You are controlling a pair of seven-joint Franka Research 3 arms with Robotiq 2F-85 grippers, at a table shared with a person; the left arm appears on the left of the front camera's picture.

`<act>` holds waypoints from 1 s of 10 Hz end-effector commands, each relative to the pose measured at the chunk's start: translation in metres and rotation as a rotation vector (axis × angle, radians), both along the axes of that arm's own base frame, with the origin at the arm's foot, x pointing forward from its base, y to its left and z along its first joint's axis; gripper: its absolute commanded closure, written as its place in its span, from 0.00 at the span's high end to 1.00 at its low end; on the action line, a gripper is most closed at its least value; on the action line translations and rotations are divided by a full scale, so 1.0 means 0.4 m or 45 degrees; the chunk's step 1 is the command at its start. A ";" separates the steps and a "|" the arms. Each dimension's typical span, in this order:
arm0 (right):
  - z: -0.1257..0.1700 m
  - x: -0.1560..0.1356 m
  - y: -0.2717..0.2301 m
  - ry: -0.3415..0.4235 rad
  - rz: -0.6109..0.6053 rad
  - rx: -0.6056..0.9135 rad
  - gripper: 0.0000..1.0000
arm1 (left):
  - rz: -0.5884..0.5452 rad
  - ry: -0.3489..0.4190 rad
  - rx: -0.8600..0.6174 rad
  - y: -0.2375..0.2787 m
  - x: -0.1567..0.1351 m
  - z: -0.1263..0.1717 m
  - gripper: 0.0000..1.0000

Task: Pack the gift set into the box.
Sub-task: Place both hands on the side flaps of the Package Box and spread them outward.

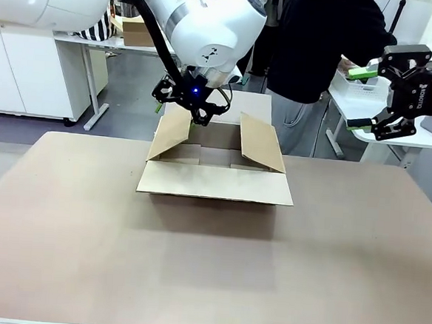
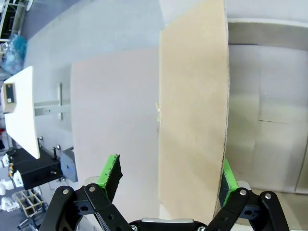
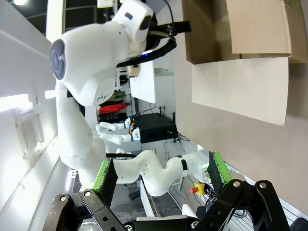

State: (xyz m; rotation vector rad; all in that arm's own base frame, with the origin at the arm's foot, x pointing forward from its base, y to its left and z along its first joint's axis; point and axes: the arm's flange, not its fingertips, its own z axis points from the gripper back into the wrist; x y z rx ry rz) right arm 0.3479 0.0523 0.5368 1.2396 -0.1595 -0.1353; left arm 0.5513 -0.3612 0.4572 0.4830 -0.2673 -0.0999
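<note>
Large brown corrugated cardboard box [image 1: 214,183] sits with flaps open on the tan worktop [image 1: 193,272], toward the far side. Left gripper [image 2: 168,173] is wide open, its pads straddling the box's raised left flap [image 2: 192,96]. Right gripper [image 1: 363,98] is spread wide and empty, in the air to the right.

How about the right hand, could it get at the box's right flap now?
Probably yes. The right hand hangs open, up and right of the box, with bare table between it and the right flap; the left hand is over at the left flap.
</note>
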 end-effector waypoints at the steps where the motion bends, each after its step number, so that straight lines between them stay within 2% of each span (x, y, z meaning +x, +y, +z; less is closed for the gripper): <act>1: -0.002 0.006 0.005 -0.041 0.008 0.023 1.00 | 0.060 -0.042 0.011 0.046 -0.001 0.024 1.00; 6: -0.002 0.006 0.005 -0.041 0.008 0.023 1.00 | 0.166 -0.020 -0.103 0.193 0.010 0.055 1.00; 10: -0.002 0.006 0.005 -0.041 0.008 0.023 1.00 | 0.223 0.050 -0.377 0.373 0.026 0.055 1.00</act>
